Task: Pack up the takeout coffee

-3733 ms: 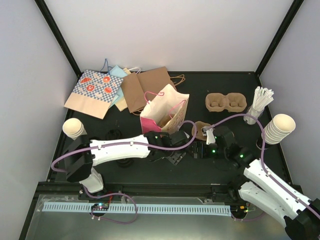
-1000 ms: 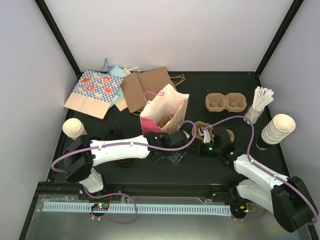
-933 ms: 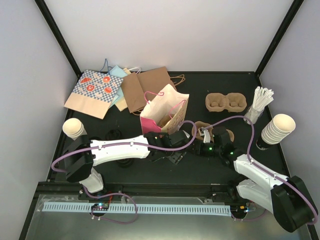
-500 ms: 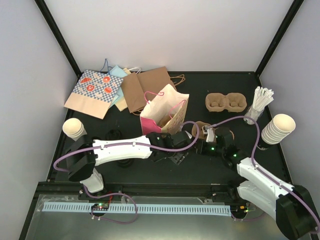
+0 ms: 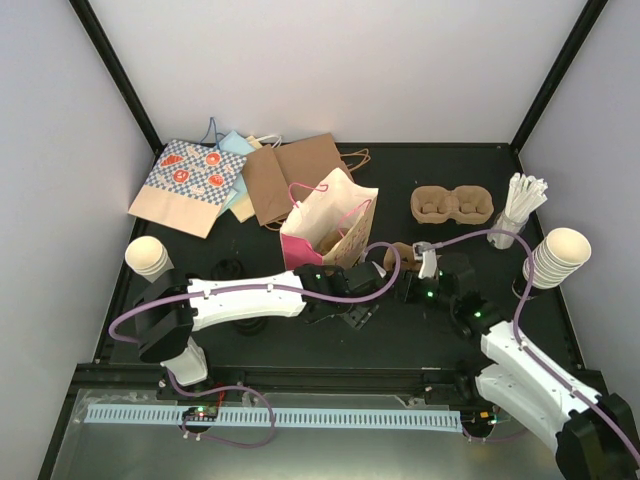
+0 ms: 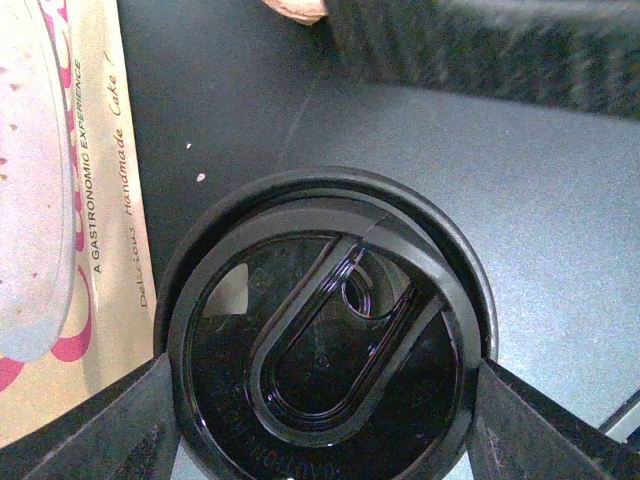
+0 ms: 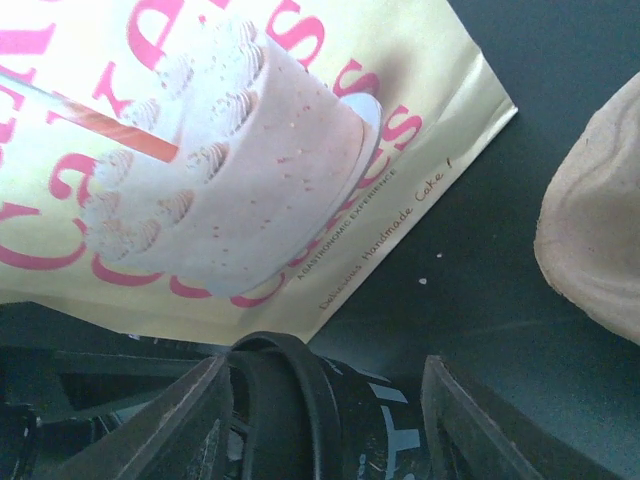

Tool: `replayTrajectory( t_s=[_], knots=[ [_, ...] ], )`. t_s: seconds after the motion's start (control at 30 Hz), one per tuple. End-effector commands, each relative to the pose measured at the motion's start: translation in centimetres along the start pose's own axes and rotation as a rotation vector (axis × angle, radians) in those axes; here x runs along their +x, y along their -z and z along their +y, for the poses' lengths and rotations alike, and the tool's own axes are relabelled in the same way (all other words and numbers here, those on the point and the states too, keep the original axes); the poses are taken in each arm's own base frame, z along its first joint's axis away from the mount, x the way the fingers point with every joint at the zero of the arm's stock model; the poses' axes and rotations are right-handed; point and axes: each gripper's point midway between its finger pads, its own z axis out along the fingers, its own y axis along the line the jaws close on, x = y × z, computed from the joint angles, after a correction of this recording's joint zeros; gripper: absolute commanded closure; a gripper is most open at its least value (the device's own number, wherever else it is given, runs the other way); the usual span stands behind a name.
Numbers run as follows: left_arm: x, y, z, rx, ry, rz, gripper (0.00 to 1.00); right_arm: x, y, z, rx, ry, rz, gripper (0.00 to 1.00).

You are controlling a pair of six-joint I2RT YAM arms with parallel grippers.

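Observation:
A takeout coffee cup shows mainly as its round black lid, which fills the left wrist view. My left gripper is shut on it, a finger pressing each side of the lid. The black cup body is hidden below. In the top view the left gripper holds it just in front of the pink cake-print bag. My right gripper is open. Its fingers stand wide, with the lid's edge between them but not gripped. In the top view the right gripper faces the left one.
A brown pulp cup carrier lies behind the grippers, also in the right wrist view. A second carrier sits further back. Stacks of lidless cups, stirrers and flat bags ring the table.
The right arm has moved a little toward the back of the table. The left gripper with the lidded cup has shifted slightly right, staying in front of the bag.

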Motion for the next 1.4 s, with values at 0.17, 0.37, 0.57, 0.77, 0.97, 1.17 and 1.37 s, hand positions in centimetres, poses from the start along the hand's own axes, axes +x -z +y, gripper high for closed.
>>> replayTrajectory(
  t_s=[0.17, 0.37, 0.57, 0.77, 0.97, 1.17, 1.37],
  knots=[
    [7.7, -2.8, -0.8, 0.04, -0.053, 0.298, 0.34, 2.3, -2.0, 0.1, -0.121, -0.053, 0.077, 0.48],
    [7.6, -2.8, -0.8, 0.041, -0.055, 0.296, 0.34, 3.0, -2.3, -0.9, -0.103, -0.067, 0.084, 0.52],
    [7.6, -3.0, -1.0, 0.046, -0.052, 0.299, 0.34, 3.8, -2.8, -1.0, -0.118, -0.069, 0.123, 0.54],
    [7.6, -3.0, -1.1, 0.051, -0.054, 0.298, 0.34, 4.5, -3.4, -1.1, -0.139, -0.077, 0.155, 0.54],
    [7.6, -3.1, -1.1, 0.052, -0.052, 0.299, 0.34, 6.2, -4.3, -2.2, -0.139, -0.108, 0.211, 0.54],
    [7.6, -3.2, -1.1, 0.051, -0.053, 0.299, 0.34, 9.1, -4.3, -4.6, -0.094, -0.15, 0.26, 0.55],
    [7.6, -3.2, -1.1, 0.051, -0.054, 0.297, 0.34, 12.3, -4.1, -7.1, -0.026, -0.207, 0.325, 0.57]
  ],
)
